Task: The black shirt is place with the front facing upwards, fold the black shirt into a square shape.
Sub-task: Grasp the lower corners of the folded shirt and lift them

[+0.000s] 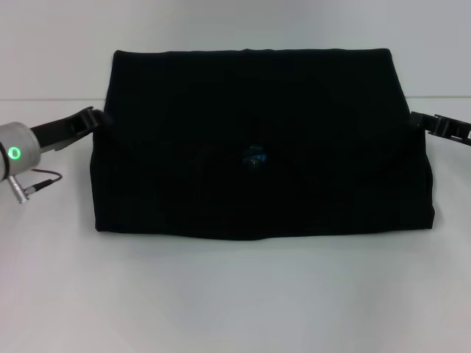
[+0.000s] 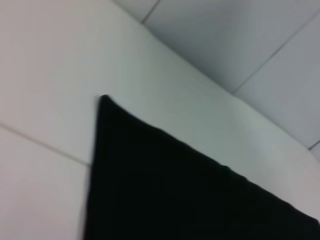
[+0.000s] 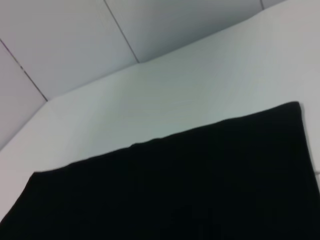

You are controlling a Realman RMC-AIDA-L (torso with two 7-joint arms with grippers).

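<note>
Head view shows the black shirt point(image 1: 257, 140) spread across the middle of the white surface point(image 1: 235, 294) as a wide dark slab, its far edge straight and its near edge running almost level, with the sides slanting slightly outward toward the front. A small blue label point(image 1: 255, 156) sits near the center of the cloth. The left pincer point(image 1: 99, 118) reaches in from the left side and meets the shirt's left edge about a third of the way down from the far corner; its tips merge with the dark cloth, so whether it grips the fabric or is merely beside it cannot be told. A green ring light point(image 1: 14, 153) glows on the grey wrist behind it, and a thin cable point(image 1: 40, 180) trails onto the surface below. The right pincer point(image 1: 419, 119) comes in from the right side at about the same height and touches or nearly touches the shirt's right edge; how far it is parted cannot be told either. The left wrist view shows one pointed corner of the black shirt point(image 2: 175, 195) lying on the pale surface point(image 2: 45, 75). The right wrist view shows a long straight edge of the black shirt point(image 3: 175, 190) ending in a squared corner, with bare surface point(image 3: 175, 85) beyond it.
</note>
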